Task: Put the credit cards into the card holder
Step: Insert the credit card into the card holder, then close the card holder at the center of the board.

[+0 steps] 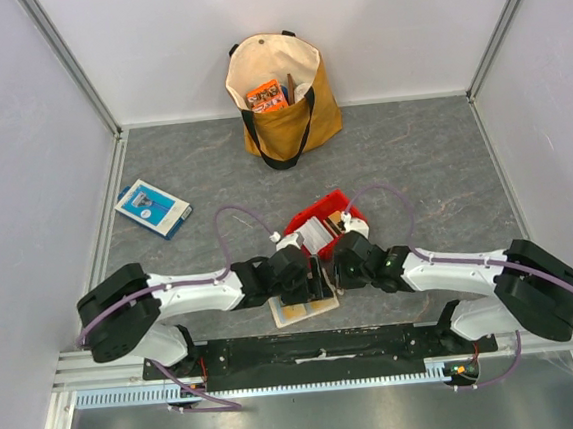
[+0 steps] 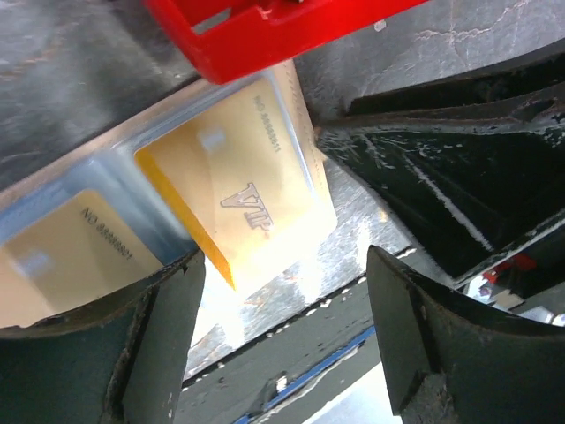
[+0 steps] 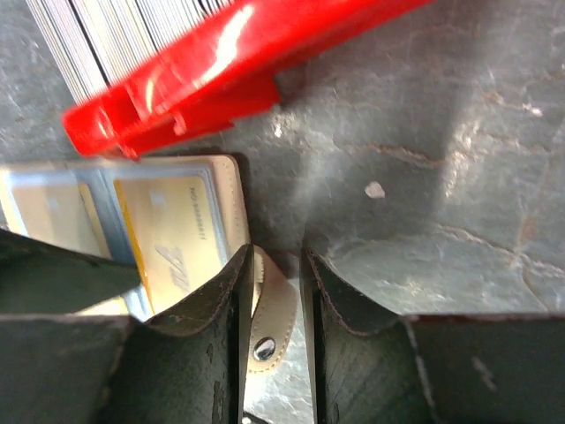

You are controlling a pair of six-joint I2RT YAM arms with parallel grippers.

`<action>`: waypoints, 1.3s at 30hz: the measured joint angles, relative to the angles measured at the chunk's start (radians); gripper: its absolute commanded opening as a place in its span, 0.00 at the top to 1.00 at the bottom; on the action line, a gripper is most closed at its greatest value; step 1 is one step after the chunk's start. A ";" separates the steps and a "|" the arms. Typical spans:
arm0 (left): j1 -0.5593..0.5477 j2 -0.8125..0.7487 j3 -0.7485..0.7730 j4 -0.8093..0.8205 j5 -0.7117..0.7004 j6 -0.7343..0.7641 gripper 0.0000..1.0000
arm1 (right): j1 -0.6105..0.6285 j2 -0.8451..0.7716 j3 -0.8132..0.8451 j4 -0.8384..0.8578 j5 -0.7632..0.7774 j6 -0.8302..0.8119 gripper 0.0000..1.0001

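Note:
The card holder [image 1: 305, 311] lies open on the grey table under both grippers. A gold credit card [image 2: 247, 190] marked VIP sticks partway out of one of its slots, and another gold card [image 2: 66, 256] sits in the slot beside it. My left gripper [image 2: 282, 327] hovers just over the VIP card, open, with nothing between its fingers. My right gripper [image 3: 276, 291] is partly open at the holder's beige snap tab [image 3: 275, 314]. More pale credit cards [image 1: 315, 234] stand stacked in the red tray [image 1: 338, 206] right behind the holder.
A tan tote bag [image 1: 281, 94] with an orange packet [image 1: 266, 96] inside stands at the back centre. A blue-and-white flat box [image 1: 152, 208] lies at the left. White walls close in the table on three sides.

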 measured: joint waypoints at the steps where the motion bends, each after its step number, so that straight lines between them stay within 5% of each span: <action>1: 0.001 -0.019 -0.018 0.010 -0.010 0.012 0.16 | 0.002 -0.014 -0.005 -0.017 -0.002 0.000 0.66; 18: 0.003 -0.153 -0.123 0.031 -0.055 0.104 0.13 | 0.005 -0.128 -0.010 -0.012 -0.092 -0.031 0.71; 29: 0.005 -0.335 -0.179 -0.004 -0.123 0.103 0.10 | 0.030 -0.032 -0.006 0.090 -0.158 -0.044 0.71; 39: 0.049 -0.570 -0.183 -0.271 -0.245 0.073 0.04 | 0.095 0.124 0.109 0.017 -0.117 -0.085 0.71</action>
